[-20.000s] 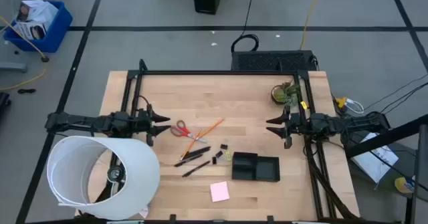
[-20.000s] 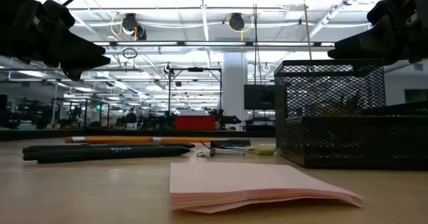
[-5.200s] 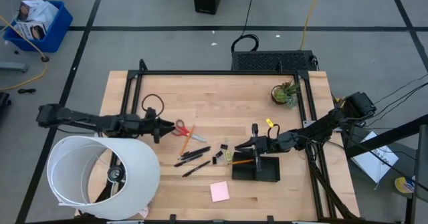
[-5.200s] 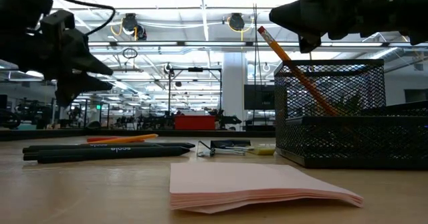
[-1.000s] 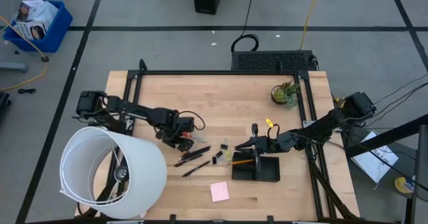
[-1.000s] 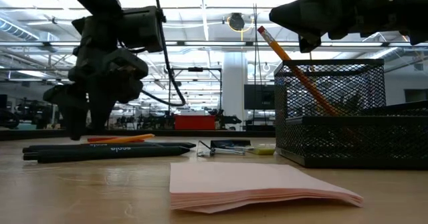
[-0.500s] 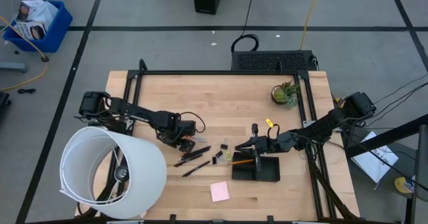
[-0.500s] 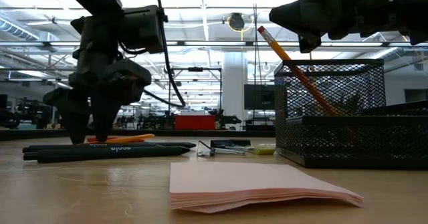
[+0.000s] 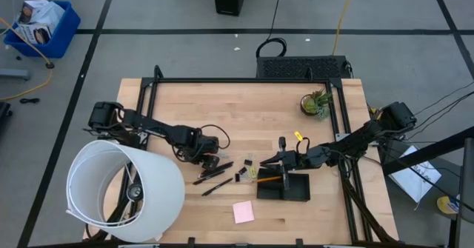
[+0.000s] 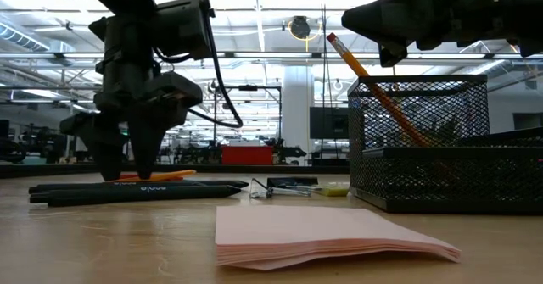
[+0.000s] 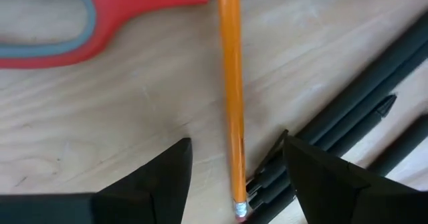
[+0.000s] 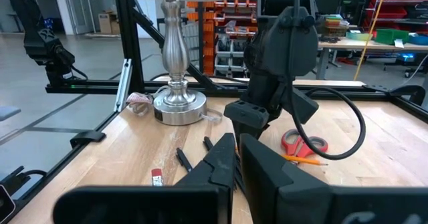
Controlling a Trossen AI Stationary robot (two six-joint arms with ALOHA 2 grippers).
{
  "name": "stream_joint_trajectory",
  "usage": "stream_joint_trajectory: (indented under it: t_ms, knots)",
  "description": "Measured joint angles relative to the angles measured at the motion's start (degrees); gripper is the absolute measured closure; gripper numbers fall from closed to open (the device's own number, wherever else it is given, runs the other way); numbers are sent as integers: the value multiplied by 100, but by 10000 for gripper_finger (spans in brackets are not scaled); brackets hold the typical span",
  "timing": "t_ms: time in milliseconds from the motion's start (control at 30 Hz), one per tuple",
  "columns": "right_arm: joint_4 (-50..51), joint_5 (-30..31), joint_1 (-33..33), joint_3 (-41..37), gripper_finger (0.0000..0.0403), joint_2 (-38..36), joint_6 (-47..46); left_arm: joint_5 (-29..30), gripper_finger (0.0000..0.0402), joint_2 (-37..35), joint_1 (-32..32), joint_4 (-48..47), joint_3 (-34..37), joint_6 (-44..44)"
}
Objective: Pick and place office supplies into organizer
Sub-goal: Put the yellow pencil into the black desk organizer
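From above, the left gripper (image 9: pixel 208 159) sits beside the pens (image 9: pixel 215 172), with the right gripper (image 9: pixel 261 166), fingers together, over the organizer (image 9: pixel 284 187) and its pencil. The low view adds the pad (image 10: pixel 327 236) in front. The left wrist view shows the fingers (image 11: pixel 154 184) spread apart, straddling the pencil (image 11: pixel 232 97), scissors (image 11: pixel 100 13) ahead.

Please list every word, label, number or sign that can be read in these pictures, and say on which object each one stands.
White print on a black pen, low view: blurred and upside down, not readable.
Printed box in the blue bin, high view: too small to read.
Labels on the shelf bins behind the table, right wrist view: too small to read.
No other text shows.
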State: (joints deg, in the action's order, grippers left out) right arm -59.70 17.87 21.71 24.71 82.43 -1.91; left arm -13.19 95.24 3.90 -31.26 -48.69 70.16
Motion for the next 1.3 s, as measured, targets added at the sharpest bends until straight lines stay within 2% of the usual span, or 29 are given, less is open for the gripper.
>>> stream_joint_trajectory:
  t_ms: [500, 867, 1300]
  knots:
    - [1, 1, 1, 0, 385, 0, 1, 219, 170, 25, 23, -283, 4, 551]
    - [0, 2, 0, 0, 385, 0, 2, 290, 283, 31, 68, -499, 20, 556]
    - [0, 1, 1, 0, 385, 0, 1, 509, 369, 31, 74, -519, 24, 553]
